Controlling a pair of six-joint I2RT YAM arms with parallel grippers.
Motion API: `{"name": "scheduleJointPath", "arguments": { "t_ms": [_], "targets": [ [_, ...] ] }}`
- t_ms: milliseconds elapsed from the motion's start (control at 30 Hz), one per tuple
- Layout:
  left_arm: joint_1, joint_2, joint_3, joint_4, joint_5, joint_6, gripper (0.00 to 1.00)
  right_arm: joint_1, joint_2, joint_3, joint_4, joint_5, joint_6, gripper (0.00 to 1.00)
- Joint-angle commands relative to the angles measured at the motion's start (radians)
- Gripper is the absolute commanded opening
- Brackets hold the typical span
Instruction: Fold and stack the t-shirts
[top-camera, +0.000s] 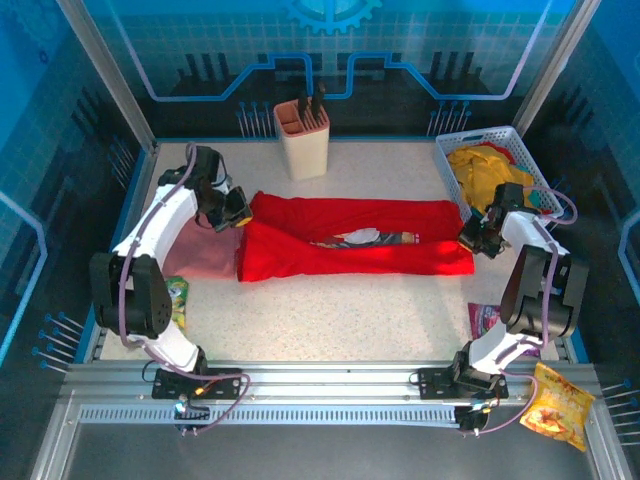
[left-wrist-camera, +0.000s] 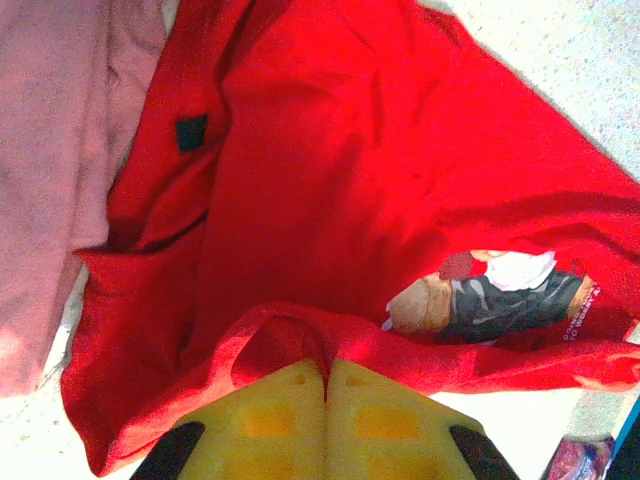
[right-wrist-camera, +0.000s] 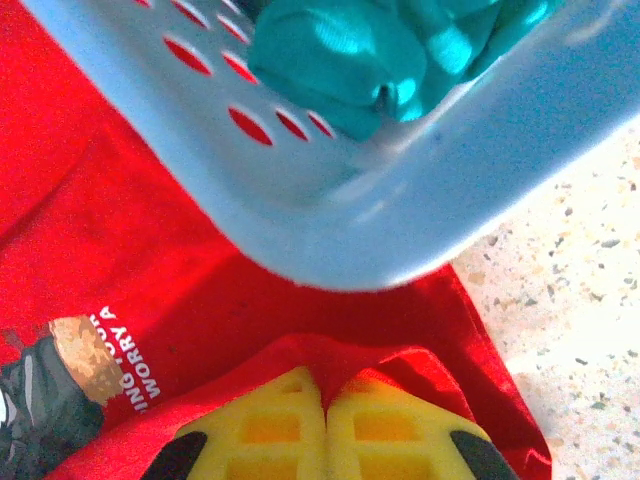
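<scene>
Red t-shirt: lying stretched across the surface, its long axis running left to right between the arms.
Left end effector: pinching a fold at the shirt's left end.
Right end effector: pinching the right end, just beside the basket.
Collar: seemingly lying at the left end, though folds are hiding it.
Pink t-shirt: lying just left of the red one.

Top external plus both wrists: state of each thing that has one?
red t-shirt, partly folded into a long band, both ends pinched
pink t-shirt, lying on the table beside the red one's left end
yellow t-shirts, crumpled in the basket
basket, upright, cloth inside
left hand, shut on red t-shirt
right hand, shut on red t-shirt
knife block, upright, handles sticking out
</scene>
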Motion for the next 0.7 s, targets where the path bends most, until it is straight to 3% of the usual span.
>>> {"name": "scheduleJointPath", "arguments": {
  "t_ms": [0,500,633,667],
  "targets": [
    [0.01,0.047,0.052,0.004,0.019,0.03,0.0,0.012,0.035,0.025,0.035,0.005,0.029,0.0],
    [0.012,0.183,0.16,-0.007,-0.039,0.023,0.0,0.019,0.076,0.03,0.089,-0.003,0.056,0.0],
    [0.012,0.246,0.21,0.007,-0.041,0.015,0.0,0.021,0.087,0.03,0.101,-0.003,0.067,0.06],
    [0.012,0.267,0.223,0.014,-0.042,0.012,0.04,0.022,0.089,0.028,0.102,-0.003,0.07,0.1]
  ]
}}
